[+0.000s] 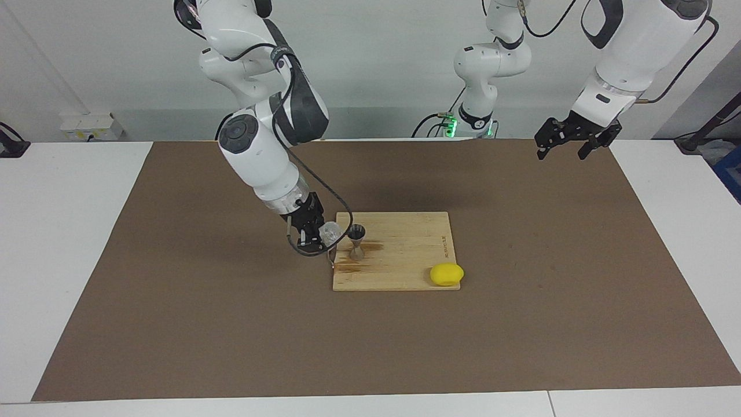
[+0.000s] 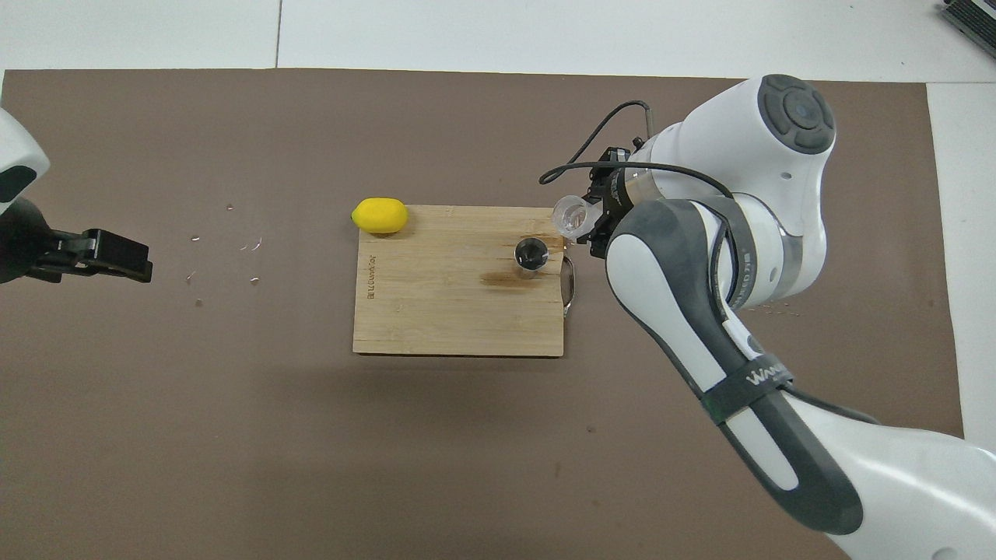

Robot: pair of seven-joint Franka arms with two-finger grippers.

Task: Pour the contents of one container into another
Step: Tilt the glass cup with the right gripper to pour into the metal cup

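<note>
My right gripper (image 1: 320,234) is shut on the small clear cup (image 1: 330,231) and holds it tilted in the air over the handle edge of the wooden cutting board (image 1: 405,255). The cup sits just beside the steel hourglass jigger (image 1: 356,241), well above the height of its rim. In the overhead view the cup (image 2: 573,215) is close to the jigger (image 2: 531,253), which stands upright on the board (image 2: 436,311); my right gripper (image 2: 587,222) is partly hidden by its own arm. My left gripper (image 1: 570,145) is open and empty, waiting high over the mat's edge at the left arm's end (image 2: 101,257).
A yellow lemon-like lump (image 1: 446,274) (image 2: 380,215) lies at the board's corner farthest from the robots, toward the left arm's end. The board has a metal handle (image 2: 570,284) and a dark wet stain beside the jigger. Small specks lie on the brown mat (image 2: 233,389).
</note>
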